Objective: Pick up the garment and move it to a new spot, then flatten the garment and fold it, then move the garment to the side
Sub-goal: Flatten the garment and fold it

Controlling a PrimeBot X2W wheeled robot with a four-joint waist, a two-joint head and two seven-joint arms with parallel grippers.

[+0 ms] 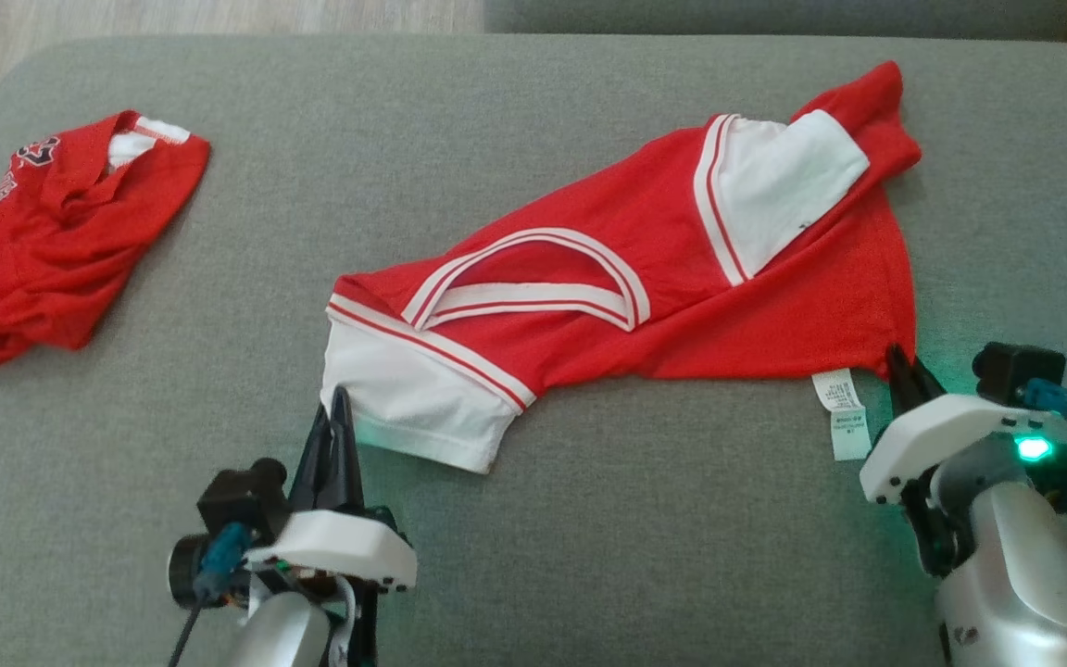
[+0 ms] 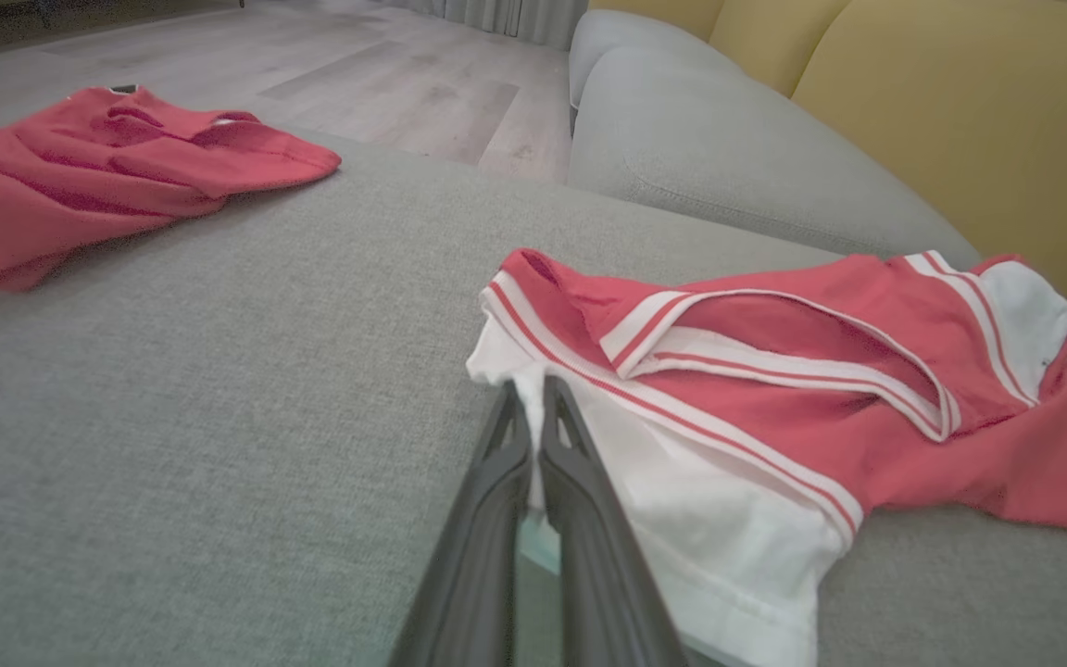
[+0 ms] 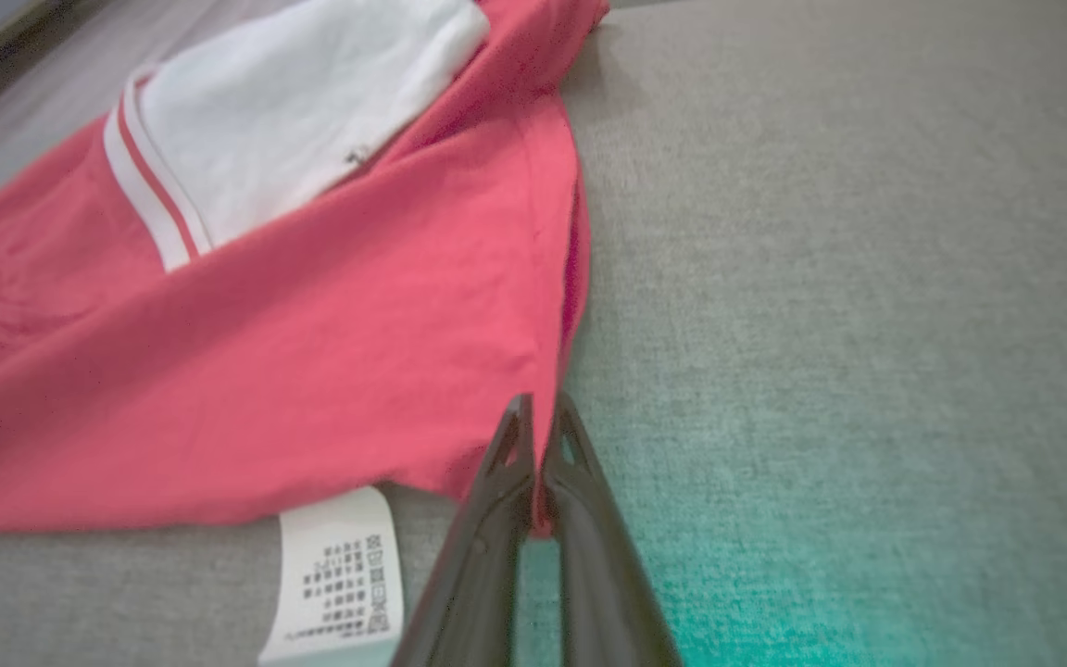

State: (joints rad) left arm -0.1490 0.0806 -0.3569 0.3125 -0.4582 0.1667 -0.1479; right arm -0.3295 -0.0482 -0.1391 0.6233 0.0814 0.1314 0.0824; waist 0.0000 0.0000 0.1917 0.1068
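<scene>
The garment (image 1: 626, 287) is a red shirt with white sleeves and a red-and-white striped collar, lying crumpled across the middle of a grey cushion (image 1: 533, 519). My left gripper (image 1: 339, 400) is shut on the edge of its near white sleeve (image 2: 682, 519), whose cloth runs between the closed fingers (image 2: 580, 482) of the left gripper (image 2: 533, 394). My right gripper (image 1: 897, 357) is shut on the red hem corner (image 3: 547, 435) at the right gripper's (image 3: 541, 408) tips, beside a white care label (image 3: 339, 565). The far white sleeve (image 1: 784, 190) lies folded over the body.
A second red shirt (image 1: 52, 241) lies bunched at the cushion's far left corner, also seen as a red shirt (image 2: 98, 176) in the left wrist view. Wooden floor (image 2: 357, 65) lies beyond the cushion edge. A grey and yellow sofa back (image 2: 913, 120) rises behind.
</scene>
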